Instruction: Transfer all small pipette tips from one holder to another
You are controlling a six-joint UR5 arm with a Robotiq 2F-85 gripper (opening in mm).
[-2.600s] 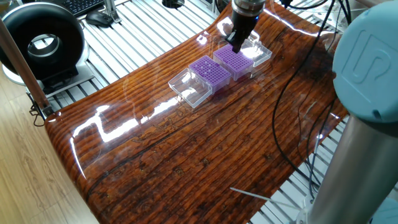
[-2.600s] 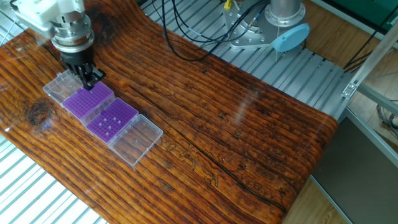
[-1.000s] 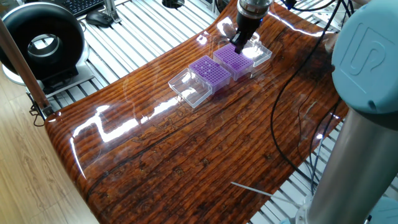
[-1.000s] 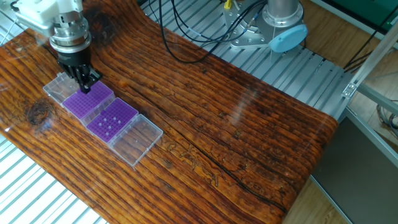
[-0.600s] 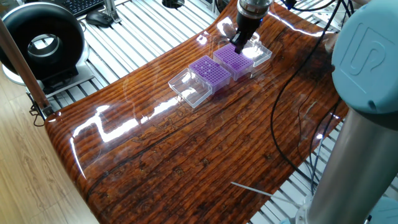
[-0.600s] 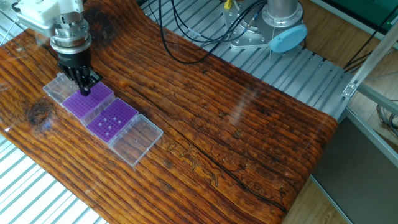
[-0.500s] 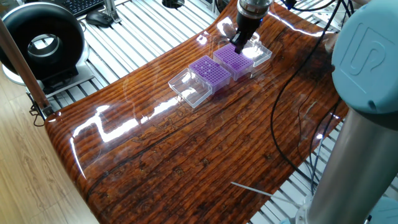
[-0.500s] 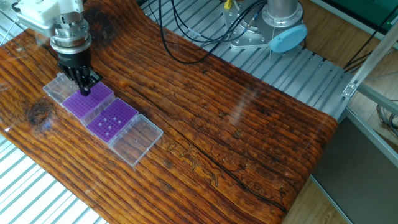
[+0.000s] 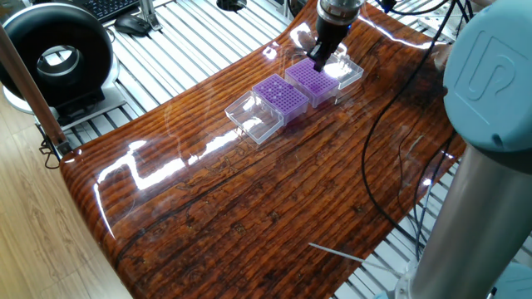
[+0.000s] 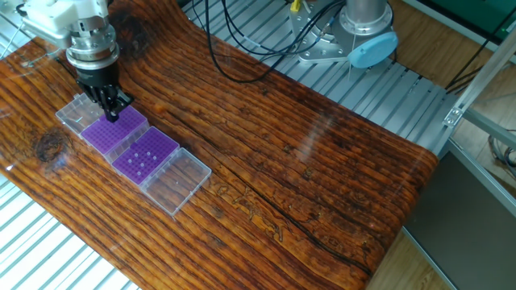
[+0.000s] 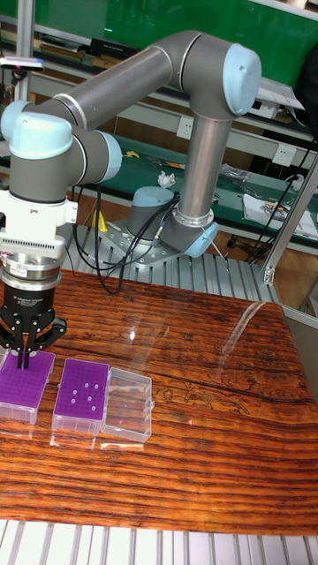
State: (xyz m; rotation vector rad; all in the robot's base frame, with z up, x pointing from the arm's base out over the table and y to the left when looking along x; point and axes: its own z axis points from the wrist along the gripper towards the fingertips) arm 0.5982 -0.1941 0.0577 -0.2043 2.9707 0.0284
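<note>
On a glossy, striped wooden table (image 10: 339, 185), a UR5 arm is reaching down at the far left of the other fixed view. Its black two-finger gripper (image 10: 111, 113) is pointing straight down, with its tips over the far edge of the left purple rack (image 10: 117, 131). The fingers are drawn close together, nearly closed; the tips are too small and dark to tell whether a tip is pinched between them or whether they are touching the rack.

Just right of that rack, a small gap away from it, a second purple rack (image 10: 145, 157) is sitting in its clear box. A few small pipette tips (image 10: 142, 161) are showing there as pale dots in the grid holes, so this looks like the holder being emptied. No pale dots can be made out on the left rack, under the gripper. Further right, a clear hinged lid (image 10: 179, 184) is lying open and flat.

Judging from this, the arm is lowering its closed gripper to the left rack, as if to place a tip. Doing it well probably means staying vertical, centring on one hole, opening gently to release the tip, and lifting straight up so the rack is not dragged or tilted.
</note>
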